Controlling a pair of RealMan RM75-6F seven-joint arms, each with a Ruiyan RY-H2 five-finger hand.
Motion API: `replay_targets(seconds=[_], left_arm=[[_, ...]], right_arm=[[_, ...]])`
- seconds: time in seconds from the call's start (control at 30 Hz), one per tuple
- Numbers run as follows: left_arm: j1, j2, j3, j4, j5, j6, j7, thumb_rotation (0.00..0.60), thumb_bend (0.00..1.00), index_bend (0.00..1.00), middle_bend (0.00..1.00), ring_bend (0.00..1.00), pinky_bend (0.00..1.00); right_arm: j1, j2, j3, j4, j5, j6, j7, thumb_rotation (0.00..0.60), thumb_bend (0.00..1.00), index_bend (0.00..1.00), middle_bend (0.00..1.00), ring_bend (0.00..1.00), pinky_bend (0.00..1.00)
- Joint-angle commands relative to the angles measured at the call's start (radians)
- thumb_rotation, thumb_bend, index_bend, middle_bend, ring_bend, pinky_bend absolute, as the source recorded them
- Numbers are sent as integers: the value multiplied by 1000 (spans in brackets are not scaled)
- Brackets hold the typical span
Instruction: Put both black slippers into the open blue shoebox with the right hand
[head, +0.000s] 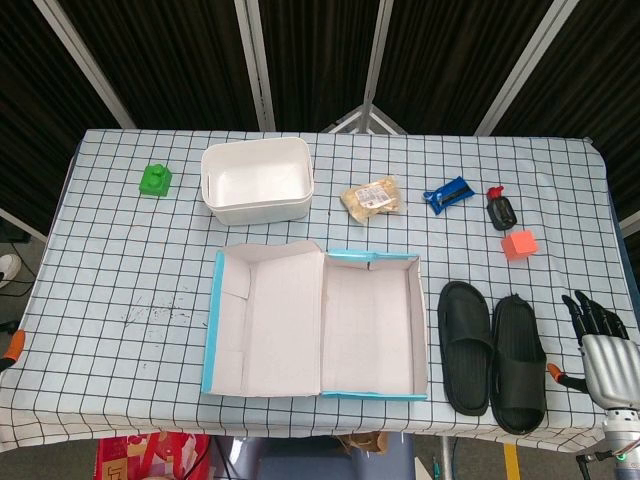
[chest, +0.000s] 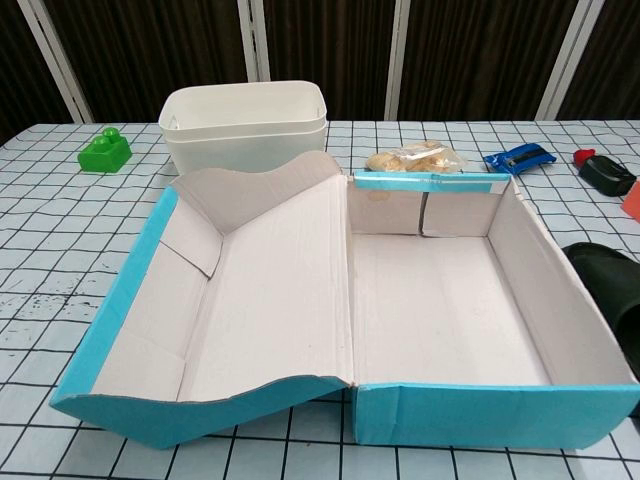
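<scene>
Blue shoebox and white tub hold nothing; right hand fingers seemingly apart.

The open shoebox sits centre front on the table; two slippers lie side by side just right of it; a tub stands behind it; the right hand rests right of the slippers.

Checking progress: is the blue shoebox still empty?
Empty. The shoebox shows only bare cardboard inside; both slippers lie on the table to its right.
</scene>
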Motion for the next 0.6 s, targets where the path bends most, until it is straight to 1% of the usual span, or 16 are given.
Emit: replay_targets(seconds=[0.03, 0.23, 0.4, 0.6], left_arm=[[3, 8, -1, 0, 6, 6, -19, 600, 517, 72, 0, 0, 16], [10, 24, 3, -14, -7, -2, -22, 600, 518, 71, 0, 0, 16], [16, 34, 7, -24, 8, 9, -33, 600, 516, 71, 0, 0, 16], [24, 38, 7, -23, 16, 25, -41, 600, 515, 71, 0, 0, 16]], right_arm=[[1, -5, -1, -3, 0, 2, -12, 600, 193, 66, 36, 84, 126], [0, -12, -1, -2, -1, 7, -18, 600, 193, 66, 35, 84, 126], [3, -14, -1, 1, -6, 5, -11, 600, 193, 66, 35, 82, 126], [5, 0, -13, -12, -25, -15, 42, 600, 193, 66, 35, 77, 126]])
